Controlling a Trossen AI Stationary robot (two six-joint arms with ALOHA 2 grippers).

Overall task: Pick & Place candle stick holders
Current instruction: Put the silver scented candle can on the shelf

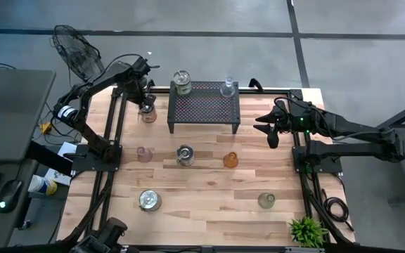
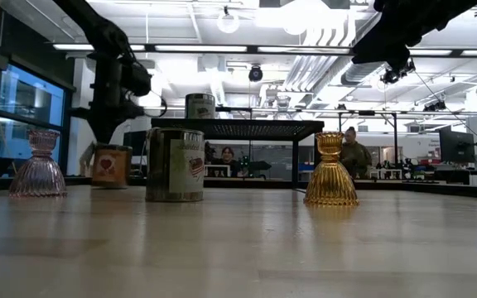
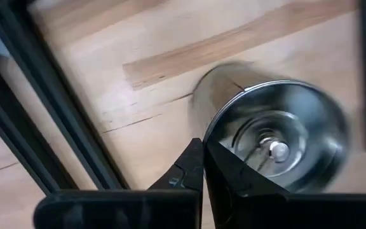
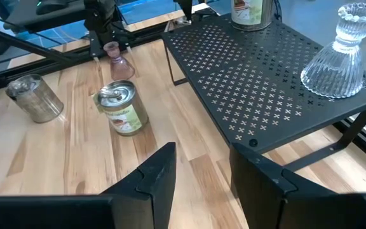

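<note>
Silvery candle holder [image 3: 278, 137] gripped at rim by lowered left hand [image 1: 146, 102], right hand [image 1: 271, 131] open, raised.

Black stand [image 1: 204, 105] blocks the back; bare table [image 1: 209, 200] between scattered holders.

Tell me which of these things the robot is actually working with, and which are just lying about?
Job (candle holders): back-left tin; raised tin; middle tin; front tin; clear glass; pink glass; amber glass; greenish glass.
Lying about: black stand; potted plant; fan.
</note>
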